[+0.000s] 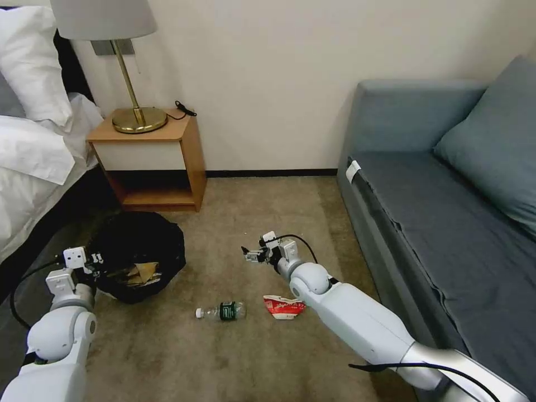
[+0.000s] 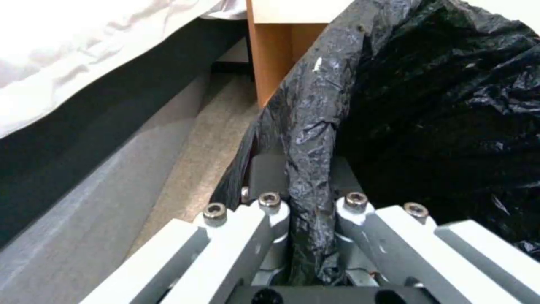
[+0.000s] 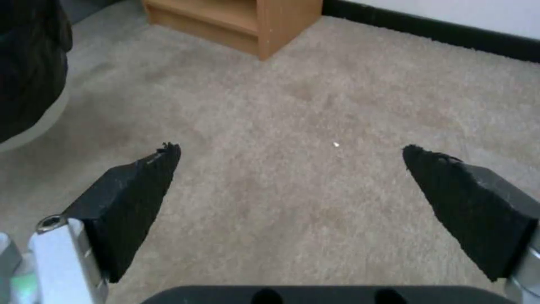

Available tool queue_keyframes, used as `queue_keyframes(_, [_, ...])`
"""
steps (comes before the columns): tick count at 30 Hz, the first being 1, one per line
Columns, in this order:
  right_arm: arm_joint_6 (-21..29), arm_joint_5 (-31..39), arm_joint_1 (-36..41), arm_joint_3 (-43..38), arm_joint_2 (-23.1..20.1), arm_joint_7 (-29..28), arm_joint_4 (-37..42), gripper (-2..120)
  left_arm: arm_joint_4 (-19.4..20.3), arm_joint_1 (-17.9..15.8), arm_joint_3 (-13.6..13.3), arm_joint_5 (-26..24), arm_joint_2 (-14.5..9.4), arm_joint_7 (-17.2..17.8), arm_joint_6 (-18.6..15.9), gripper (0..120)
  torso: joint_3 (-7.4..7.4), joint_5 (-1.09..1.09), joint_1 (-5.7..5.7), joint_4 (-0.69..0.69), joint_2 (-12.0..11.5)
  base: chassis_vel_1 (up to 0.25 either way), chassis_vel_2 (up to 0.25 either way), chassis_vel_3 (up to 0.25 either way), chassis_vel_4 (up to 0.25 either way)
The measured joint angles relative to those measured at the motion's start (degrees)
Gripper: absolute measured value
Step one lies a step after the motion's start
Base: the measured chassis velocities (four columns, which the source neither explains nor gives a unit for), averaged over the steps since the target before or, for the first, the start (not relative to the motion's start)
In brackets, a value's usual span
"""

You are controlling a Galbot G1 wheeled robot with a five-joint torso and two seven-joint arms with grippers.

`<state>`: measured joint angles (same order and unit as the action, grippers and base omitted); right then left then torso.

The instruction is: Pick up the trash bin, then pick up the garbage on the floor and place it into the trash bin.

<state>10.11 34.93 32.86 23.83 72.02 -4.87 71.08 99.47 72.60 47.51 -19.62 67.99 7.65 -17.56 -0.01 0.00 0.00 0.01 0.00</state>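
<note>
Item 1, bottle (image 1: 221,311): clear plastic, green label, lying on its side on the carpet (image 1: 245,223) at about 7 o'clock from the right hand. Likely light, smooth, prone to roll; best taken across the middle.

Item 2, paper cup (image 1: 283,306): crushed, red-white, just beside the right forearm. Likely soft; pinch a flattened edge.

Item 3, right hand (image 1: 247,254): spread wide, empty, over bare carpet.

Item 4, left hand (image 2: 306,177): clamped on the bin's bag-covered rim.

Item 5, trash bin (image 1: 139,254): black crinkly liner, at 9 o'clock from the right hand, brown and yellow litter (image 1: 139,273) inside. Liner probably slippery.
</note>
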Motion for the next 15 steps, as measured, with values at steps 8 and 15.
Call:
queue_keyframes(8, [-1.14, -1.84, -1.14, 5.78, -1.69, 4.25, 0.18, 100, -0.26, -0.07, -0.36, 0.16, 0.38, -0.13, 0.12, 3, 0.03, 0.00, 0.01, -0.03, 0.00, -0.147, 0.141, 0.136, -0.145])
queue_keyframes(15, [0.73, -0.16, -9.28, 18.21, -2.49, 16.70, -1.23, 100, 0.13, -0.35, -0.55, 0.44, 0.19, -0.19, 0.01, 3, 0.00, 0.00, 0.00, 0.00, 0.00, 0.015, -0.015, -0.018, 0.007])
